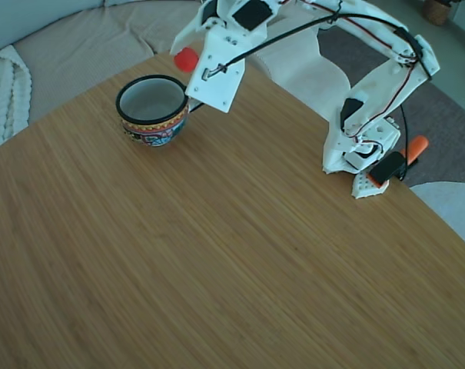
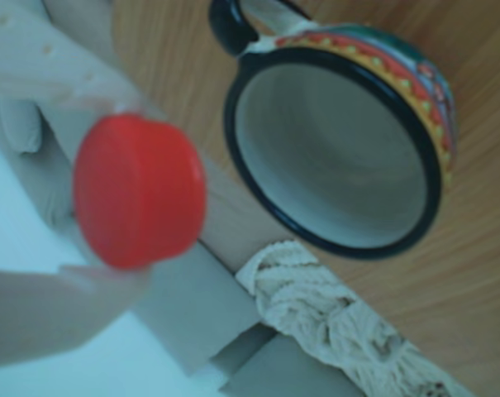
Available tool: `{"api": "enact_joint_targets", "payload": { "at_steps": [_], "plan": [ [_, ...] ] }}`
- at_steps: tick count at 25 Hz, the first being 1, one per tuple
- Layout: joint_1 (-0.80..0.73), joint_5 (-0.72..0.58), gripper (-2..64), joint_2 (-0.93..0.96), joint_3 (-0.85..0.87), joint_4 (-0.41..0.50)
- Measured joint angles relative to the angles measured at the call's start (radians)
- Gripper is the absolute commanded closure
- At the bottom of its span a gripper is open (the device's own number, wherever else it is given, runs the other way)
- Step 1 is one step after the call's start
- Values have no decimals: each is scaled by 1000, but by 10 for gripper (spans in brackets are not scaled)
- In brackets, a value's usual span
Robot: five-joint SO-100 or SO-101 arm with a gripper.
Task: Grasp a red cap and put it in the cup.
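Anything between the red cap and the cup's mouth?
No. In the other view the gripper holds the cap beside the cup; only bare table and background show between them.

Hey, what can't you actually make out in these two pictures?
- End effector fingertips: fixed view, one hidden behind its white plate; other view, blurred pale fingers.
- Red cap: partly covered in fixed view; blurred in other view.
- Cup handle: hidden behind the plate in fixed view; cut by the top edge in other view.
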Motion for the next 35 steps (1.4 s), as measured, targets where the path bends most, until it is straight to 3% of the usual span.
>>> {"api": "enact_joint_targets", "payload": {
  "at_steps": [11, 23, 35],
  "plan": [
    [0, 0, 619, -229, -11, -101],
    [2, 0, 619, -267, -51, -101],
    [97, 0, 619, -344, -51, -101]
  ]
}}
